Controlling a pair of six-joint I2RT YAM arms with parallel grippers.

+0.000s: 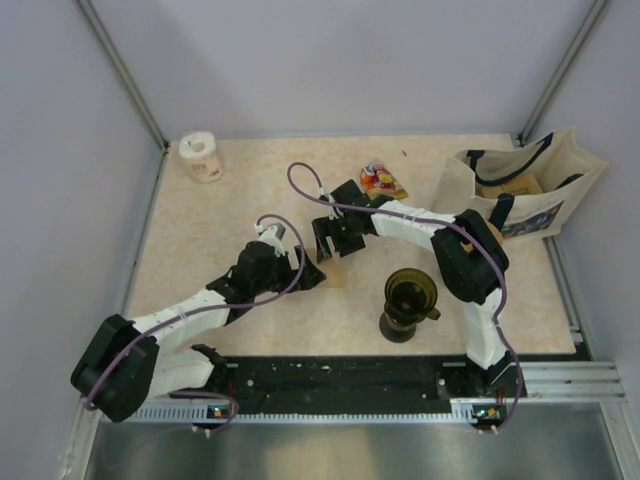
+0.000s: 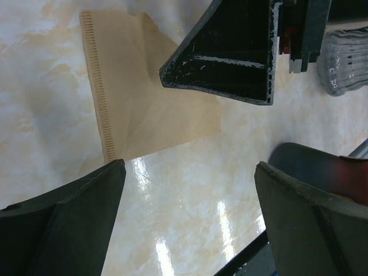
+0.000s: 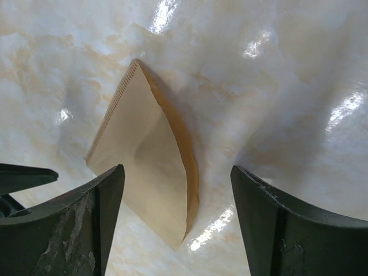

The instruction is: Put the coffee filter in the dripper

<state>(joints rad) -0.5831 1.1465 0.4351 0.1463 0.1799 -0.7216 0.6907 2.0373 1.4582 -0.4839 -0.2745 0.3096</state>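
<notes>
Coffee filter (image 3: pixel 149 167), narrow tip toward one jaw, lies under right end effector (image 3: pixel 177 172), jaws apart; left end effector (image 2: pixel 188 169) apart.

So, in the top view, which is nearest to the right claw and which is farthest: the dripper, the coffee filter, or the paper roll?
From the right claw:
1. coffee filter, directly under the claw, mid-table.
2. dripper, to the claw's right and nearer the front.
3. paper roll, in the far left corner.
</notes>
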